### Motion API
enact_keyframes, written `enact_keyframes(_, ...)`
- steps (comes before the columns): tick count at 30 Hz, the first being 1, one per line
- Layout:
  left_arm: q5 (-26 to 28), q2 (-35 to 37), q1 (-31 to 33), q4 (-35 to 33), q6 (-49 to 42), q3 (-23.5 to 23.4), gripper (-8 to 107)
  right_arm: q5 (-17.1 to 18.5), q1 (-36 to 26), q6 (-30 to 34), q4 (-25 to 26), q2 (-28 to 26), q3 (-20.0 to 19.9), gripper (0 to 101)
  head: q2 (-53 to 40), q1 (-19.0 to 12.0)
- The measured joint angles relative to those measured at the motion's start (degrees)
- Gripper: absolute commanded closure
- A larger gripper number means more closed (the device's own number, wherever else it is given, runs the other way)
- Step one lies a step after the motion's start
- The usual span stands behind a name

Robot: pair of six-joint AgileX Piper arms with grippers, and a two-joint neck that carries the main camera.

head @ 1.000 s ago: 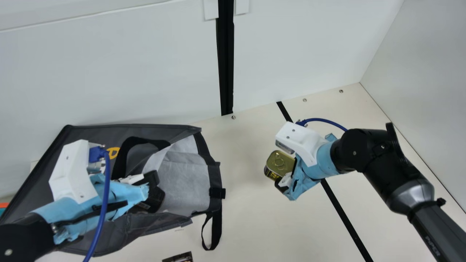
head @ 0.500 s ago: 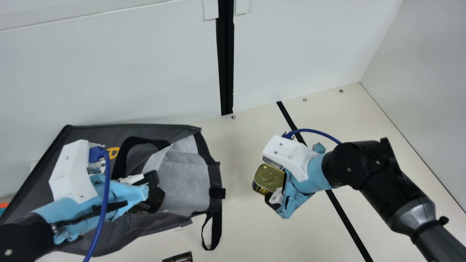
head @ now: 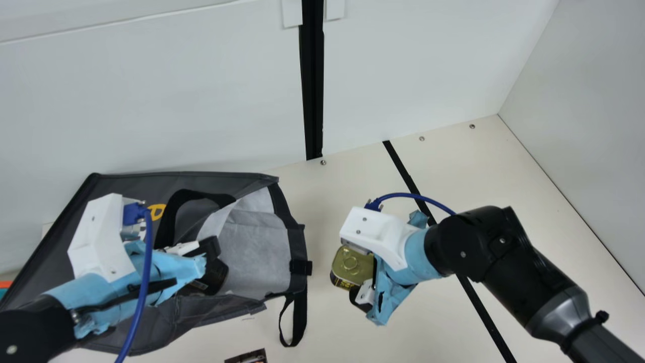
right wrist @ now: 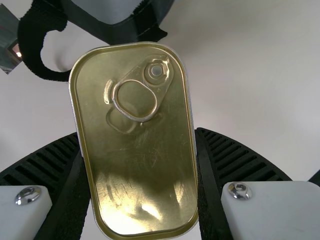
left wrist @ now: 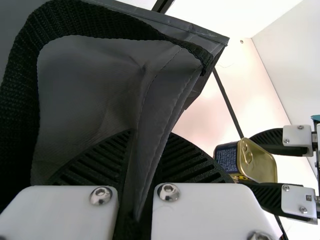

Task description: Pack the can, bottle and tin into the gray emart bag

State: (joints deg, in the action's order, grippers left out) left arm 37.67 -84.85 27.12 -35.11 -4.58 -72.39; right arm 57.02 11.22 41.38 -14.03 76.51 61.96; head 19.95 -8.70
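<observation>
My left gripper is at the upper edge of the gray bag, which lies on its side with its mouth facing right. In the left wrist view the left gripper is shut on the bag's edge. Right of the mouth, my right gripper holds the gold-lidded tin above the table. In the right wrist view the right gripper has its fingers against both long sides of the tin.
A black strap loop hangs from the bag's mouth onto the table. A small dark printed item lies at the bottom edge of the main view. White walls stand behind and to the right.
My right arm has moved left and toward the lower part of the main view, carrying the tin closer to the bag's mouth. The left arm and the bag have stayed still.
</observation>
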Motion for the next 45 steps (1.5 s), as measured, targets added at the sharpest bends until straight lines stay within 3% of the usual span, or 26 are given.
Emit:
enact_keyframes(7, 0.0, 0.0, 0.0, 0.0, 0.0, 0.0, 89, -1.8, 2.1, -0.3, -1.2, 0.4, -0.4, 101, 0.0, 0.0)
enact_keyframes(16, 0.0, 0.0, 0.0, 0.0, 0.0, 0.0, 89, -5.9, 3.2, 3.0, -6.6, 0.4, -2.2, 101, 0.0, 0.0)
enact_keyframes(33, 0.0, 0.0, 0.0, 0.0, 0.0, 0.0, 89, -14.5, 3.3, 12.7, -22.3, 2.1, -3.7, 101, 0.0, 0.0)
enact_keyframes(45, 0.0, 0.0, 0.0, 0.0, 0.0, 0.0, 89, -16.8, 3.9, 21.1, -32.8, 4.2, -3.9, 101, 0.0, 0.0)
